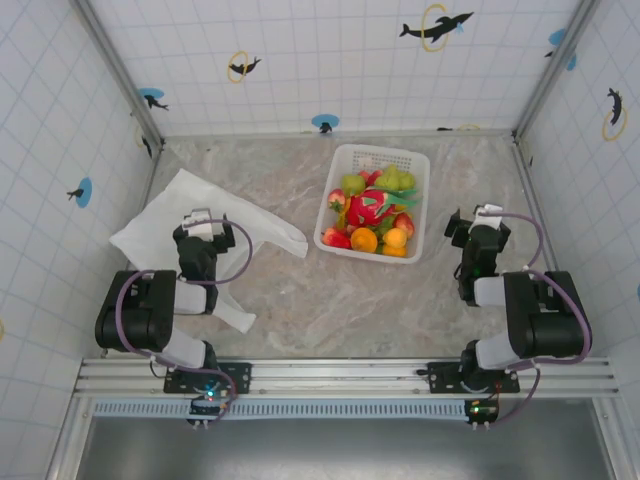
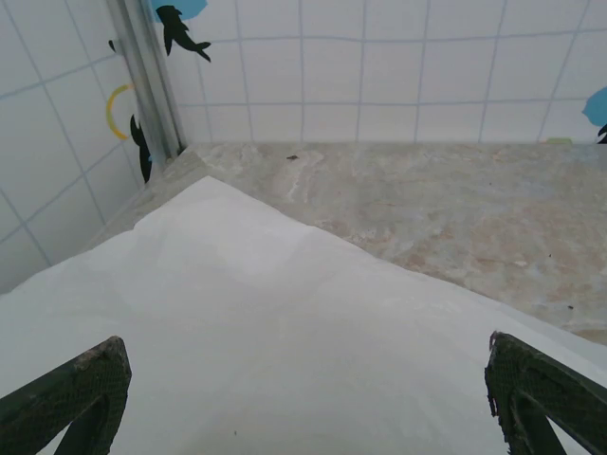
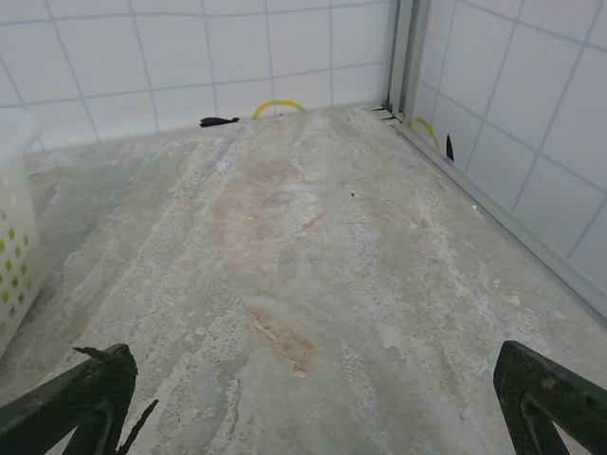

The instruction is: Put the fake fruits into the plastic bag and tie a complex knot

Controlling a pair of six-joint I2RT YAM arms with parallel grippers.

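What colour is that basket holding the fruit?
White. The basket shows best in the top external view.

1 bag (image 1: 172,214), 1 basket (image 1: 346,156), approx. 10 fruits (image 1: 368,208)

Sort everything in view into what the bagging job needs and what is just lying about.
For the job:
fake fruits, heaped in the white basket
plastic bag, lying flat at the left

Just lying about:
the basket itself
dolphin stickers on the walls
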